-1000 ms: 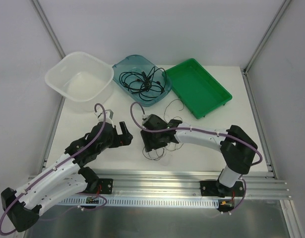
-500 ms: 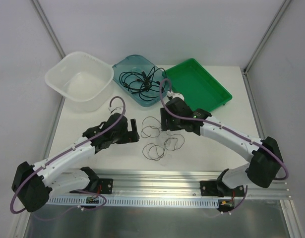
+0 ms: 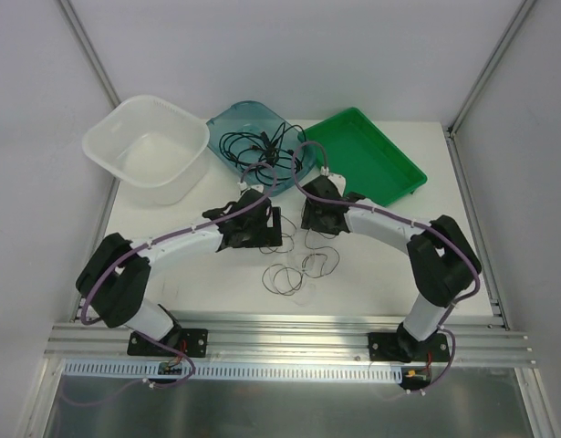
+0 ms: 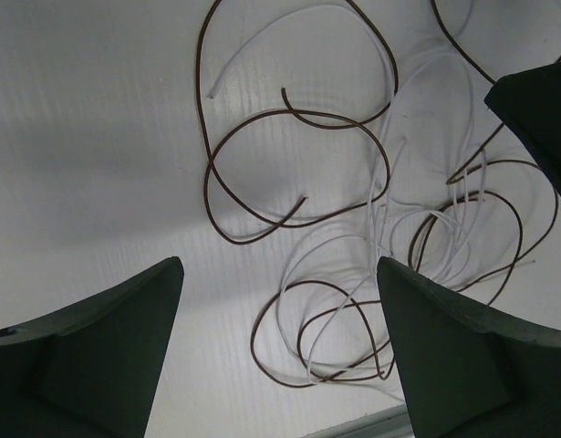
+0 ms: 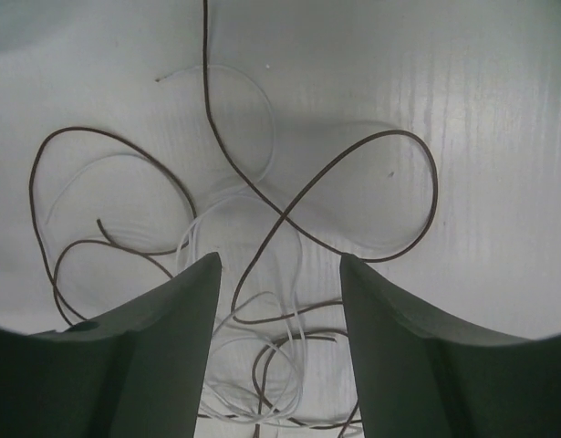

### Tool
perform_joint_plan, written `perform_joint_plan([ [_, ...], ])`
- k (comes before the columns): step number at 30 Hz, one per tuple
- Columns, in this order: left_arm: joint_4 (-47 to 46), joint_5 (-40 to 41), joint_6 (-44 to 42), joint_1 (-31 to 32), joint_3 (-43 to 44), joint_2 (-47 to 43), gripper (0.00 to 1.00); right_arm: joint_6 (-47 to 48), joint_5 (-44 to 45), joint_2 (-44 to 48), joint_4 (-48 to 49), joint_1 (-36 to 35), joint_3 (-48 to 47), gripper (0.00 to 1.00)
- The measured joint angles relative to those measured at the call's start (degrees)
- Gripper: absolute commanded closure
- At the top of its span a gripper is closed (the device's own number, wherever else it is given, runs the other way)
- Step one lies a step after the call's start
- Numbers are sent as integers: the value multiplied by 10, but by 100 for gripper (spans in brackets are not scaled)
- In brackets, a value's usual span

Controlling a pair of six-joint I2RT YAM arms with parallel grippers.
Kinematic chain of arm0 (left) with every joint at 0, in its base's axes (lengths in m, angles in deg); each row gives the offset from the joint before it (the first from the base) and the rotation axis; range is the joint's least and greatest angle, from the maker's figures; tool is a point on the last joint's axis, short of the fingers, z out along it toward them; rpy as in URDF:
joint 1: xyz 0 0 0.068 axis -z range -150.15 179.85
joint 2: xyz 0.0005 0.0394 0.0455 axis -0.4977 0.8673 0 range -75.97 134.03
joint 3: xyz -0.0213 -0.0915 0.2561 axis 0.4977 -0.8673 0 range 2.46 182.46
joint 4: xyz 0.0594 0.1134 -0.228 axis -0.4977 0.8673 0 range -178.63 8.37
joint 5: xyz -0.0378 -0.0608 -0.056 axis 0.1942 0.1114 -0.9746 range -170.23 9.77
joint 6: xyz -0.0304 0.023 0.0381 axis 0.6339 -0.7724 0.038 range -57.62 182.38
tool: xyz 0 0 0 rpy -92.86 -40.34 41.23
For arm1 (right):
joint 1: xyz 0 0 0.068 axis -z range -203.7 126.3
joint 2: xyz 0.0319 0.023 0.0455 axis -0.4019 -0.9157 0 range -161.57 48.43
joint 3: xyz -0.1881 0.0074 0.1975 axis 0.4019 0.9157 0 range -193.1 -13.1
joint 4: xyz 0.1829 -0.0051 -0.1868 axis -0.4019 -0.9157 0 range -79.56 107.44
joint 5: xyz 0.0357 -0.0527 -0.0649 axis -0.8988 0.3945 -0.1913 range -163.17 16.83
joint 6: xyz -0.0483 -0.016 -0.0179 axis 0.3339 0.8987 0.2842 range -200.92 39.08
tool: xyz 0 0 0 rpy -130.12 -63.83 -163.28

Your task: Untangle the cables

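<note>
In the teal bowl lie black cables; left claw, right claw gape empty.

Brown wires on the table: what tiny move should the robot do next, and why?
Probably lower the left pincer onto the brown loop beneath it and close. It and the right pincer are open, holding nothing, and that loop lies partly clear of the tangle.

I note the left gripper and right gripper crowd close together over the cables. Bare table lies to their right. The basin, bowl and tray wall the far side.
</note>
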Motion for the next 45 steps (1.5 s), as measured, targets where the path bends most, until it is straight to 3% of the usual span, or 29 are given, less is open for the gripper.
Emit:
perform_joint_plan([
  [4, -9, 0, -4, 0, 9, 49, 17, -15, 3, -29, 12, 3, 0, 55],
  [6, -10, 0, -4, 0, 10, 68, 19, -18, 7, -33, 14, 3, 0, 72],
  [8, -10, 1, -5, 0, 10, 83, 20, -19, 14, -33, 18, 3, 0, 97],
  [9, -10, 1, -5, 0, 11, 92, 21, -21, 16, -32, 19, 3, 0, 99],
  [14, -16, 2, -4, 0, 19, 111, 23, -14, 30, 11, 4, 3, 2, 99],
  [22, -26, 15, -4, 0, 34, 130, 32, 21, 39, 187, -23, 3, 3, 99],
  [23, -26, 16, -4, 0, 37, 134, 35, 26, 38, 205, -28, 3, 2, 99],
  [24, -28, 18, -4, 0, 40, 138, 46, 32, 36, 221, -36, 3, 0, 99],
  [28, -36, 35, -2, 0, 45, 149, 64, 61, 21, 269, -64, 3, -10, 99],
  [33, -38, 53, -2, 0, 57, 165, 77, 95, -15, 318, -93, 3, -50, 99],
  [35, -37, 61, -2, 0, 67, 173, 87, 104, -30, 339, -100, 3, -66, 99],
  [42, -23, 83, -1, 0, 87, 189, 100, 142, -57, 378, -144, 3, -136, 99],
  [45, -10, 91, -1, -1, 94, 192, 100, 168, -65, 389, -165, 3, -184, 99],
])
